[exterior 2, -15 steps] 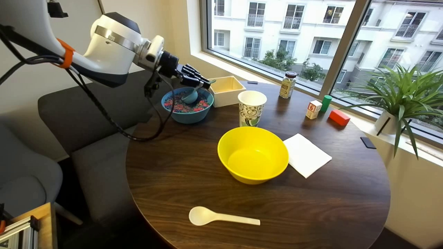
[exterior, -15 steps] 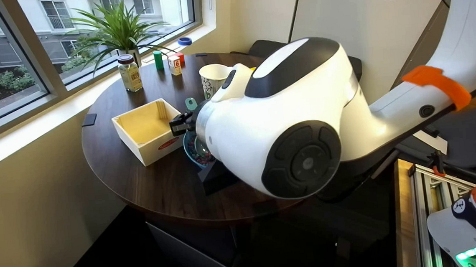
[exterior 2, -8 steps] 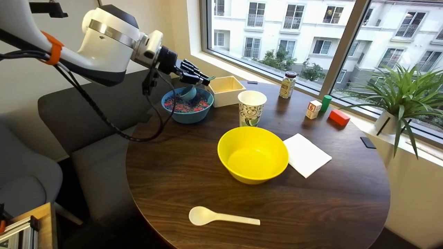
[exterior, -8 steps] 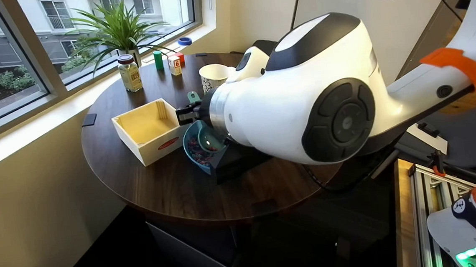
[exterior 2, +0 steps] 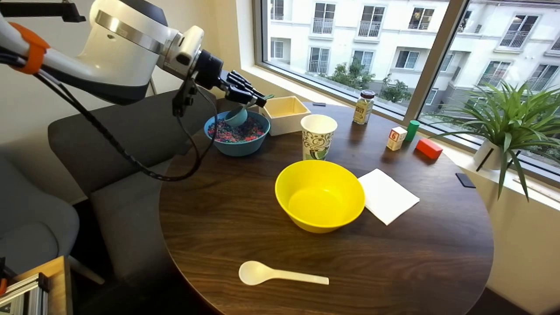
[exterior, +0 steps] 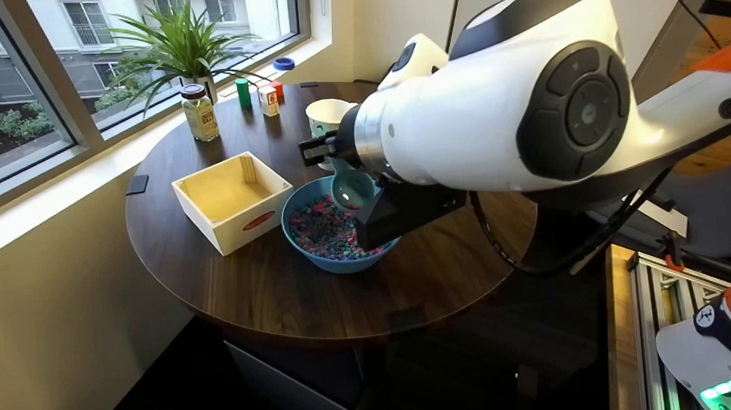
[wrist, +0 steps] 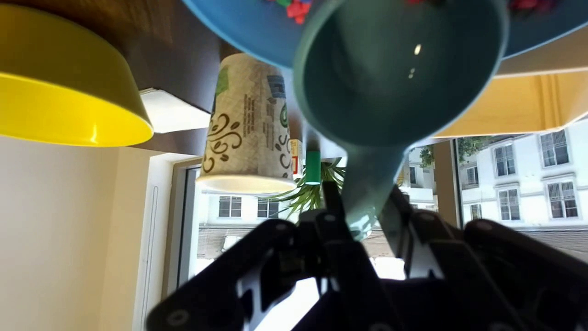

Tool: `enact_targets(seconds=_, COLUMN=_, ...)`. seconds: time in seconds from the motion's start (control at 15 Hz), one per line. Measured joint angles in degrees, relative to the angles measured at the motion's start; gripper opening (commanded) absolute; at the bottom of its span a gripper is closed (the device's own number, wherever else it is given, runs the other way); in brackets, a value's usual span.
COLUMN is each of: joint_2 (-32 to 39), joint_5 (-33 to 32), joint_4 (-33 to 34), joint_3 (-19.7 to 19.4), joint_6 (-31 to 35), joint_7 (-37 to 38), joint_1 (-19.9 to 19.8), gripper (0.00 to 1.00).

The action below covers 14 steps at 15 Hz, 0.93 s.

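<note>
My gripper is shut on the handle of a teal scoop, with a finger pressed to each side. In both exterior views the scoop's cup hangs tilted over a blue bowl of small red, blue and green pieces. Whether the cup touches the pieces cannot be made out. The wrist view, which stands upside down, shows a bare, glossy inner wall in the cup. The blue bowl's right part is partly covered by the wrist camera mount in an exterior view. A patterned paper cup stands upright near the blue bowl.
A pale wooden box sits right beside the blue bowl. Elsewhere on the round table are a yellow bowl, a cream spoon, a white napkin, a jar and several small blocks. A potted plant stands by the window.
The arm has drawn back and risen a little, carrying the scoop away from the wooden box. More of the blue bowl's pieces now show. The grip on the handle has held.
</note>
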Motion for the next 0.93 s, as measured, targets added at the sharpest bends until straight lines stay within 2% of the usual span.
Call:
enact_targets(seconds=0.27, joint_2=-5.9, joint_5=2.8, joint_4=-3.6, joint_3=-0.7, joint_6=-0.7, joint_7=-3.7, joint_1=-0.5, gripper=0.06)
enact_targets(seconds=0.33, joint_2=-7.5, joint_5=3.1, joint_4=-4.6, joint_3=-0.9, joint_6=-0.8, joint_7=-4.3, joint_1=-0.6, gripper=0.26)
enact_targets(seconds=0.6, joint_2=-12.5, joint_5=3.4, joint_4=-8.1, joint_3=-1.6, joint_6=-0.8, joint_7=-5.0, joint_1=-1.1, gripper=0.26)
enact_targets(seconds=0.93, joint_2=-13.0, joint_5=3.4, joint_4=-8.8, joint_3=-1.6, joint_6=-0.8, joint_7=-5.0, joint_1=-1.1, gripper=0.26)
